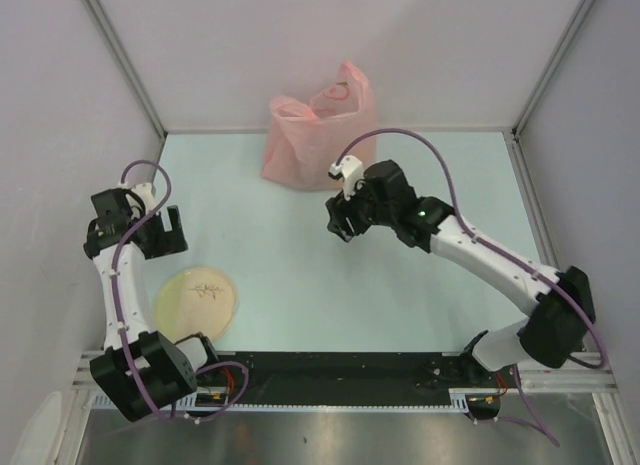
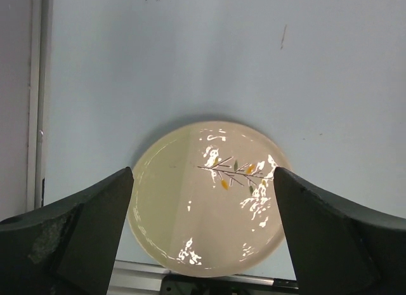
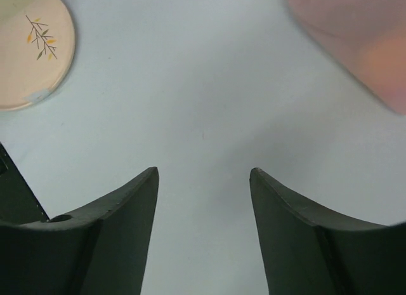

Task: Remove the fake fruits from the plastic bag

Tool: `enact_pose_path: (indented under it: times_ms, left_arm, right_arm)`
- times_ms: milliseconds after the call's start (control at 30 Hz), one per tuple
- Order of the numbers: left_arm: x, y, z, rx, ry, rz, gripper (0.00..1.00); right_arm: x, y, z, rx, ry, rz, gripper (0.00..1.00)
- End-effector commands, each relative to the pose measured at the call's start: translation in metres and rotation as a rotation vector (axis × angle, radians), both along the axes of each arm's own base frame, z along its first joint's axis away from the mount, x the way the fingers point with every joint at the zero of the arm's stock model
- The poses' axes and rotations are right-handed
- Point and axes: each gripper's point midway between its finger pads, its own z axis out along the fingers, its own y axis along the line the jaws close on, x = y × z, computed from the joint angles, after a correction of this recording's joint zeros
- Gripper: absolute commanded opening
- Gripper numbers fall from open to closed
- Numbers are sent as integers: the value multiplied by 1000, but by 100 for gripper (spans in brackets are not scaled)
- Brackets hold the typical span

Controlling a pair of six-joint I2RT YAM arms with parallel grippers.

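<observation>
A pink plastic bag [image 1: 315, 135] stands at the far edge of the table [image 1: 290, 270], just beyond the right pincer [image 1: 342, 223], whose jaws are spread and empty. The left pincer [image 1: 165, 232], also spread, hangs near a cream plate [image 1: 197, 297], well apart from the bag.

— Where's the bag [image 1: 318, 135]?
— At the far edge of the table [image 1: 290, 275], in the middle, against the back wall.
— And the plate [image 1: 197, 300]?
— Near left corner. The left end effector [image 1: 163, 233] hangs just behind it; the right end effector [image 1: 340, 223] is in front of the bag.
</observation>
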Motion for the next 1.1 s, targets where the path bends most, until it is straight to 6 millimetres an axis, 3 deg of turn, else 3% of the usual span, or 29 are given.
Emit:
enact_pose_path:
  times_ms: [0,33,133,267,400,467,500,533,567,667,767,867,1067]
  left_arm:
    - [25,-9,39,-47,-168,-10,96]
    - [27,-12,41,-85,-177,11,96]
    - [34,-19,42,-147,-209,33,96]
    - [34,-21,44,-171,-221,74,95]
    - [29,-23,54,-171,-240,86,95]
    - [28,-24,61,-175,-254,90,95]
    - [28,-26,65,-179,-264,86,95]
    - [27,-27,69,-182,-266,90,95]
    - [27,-28,72,-192,-266,96,95]
    - [24,-32,80,-211,-261,102,95]
    - [18,-35,89,-209,-273,97,95]
    - [14,-39,97,-201,-300,88,95]
    - [10,-40,97,-204,-291,90,95]
  right_arm:
    - [16,54,-13,102,-10,80,61]
    - [21,68,-26,86,-3,96,61]
    - [14,116,-33,113,-24,191,58]
    - [-9,171,-56,105,-2,311,57]
    - [-26,214,-71,147,78,345,57]
    - [-34,236,-81,162,102,364,49]
    - [-47,248,-85,163,112,384,43]
    - [-51,256,-86,170,117,397,30]
    - [-53,266,-100,162,135,404,25]
    - [-76,295,-110,192,167,450,19]
    - [-94,308,-117,198,178,483,18]
    - [-102,311,-137,168,196,483,18]
    - [-107,300,-178,76,216,436,17]
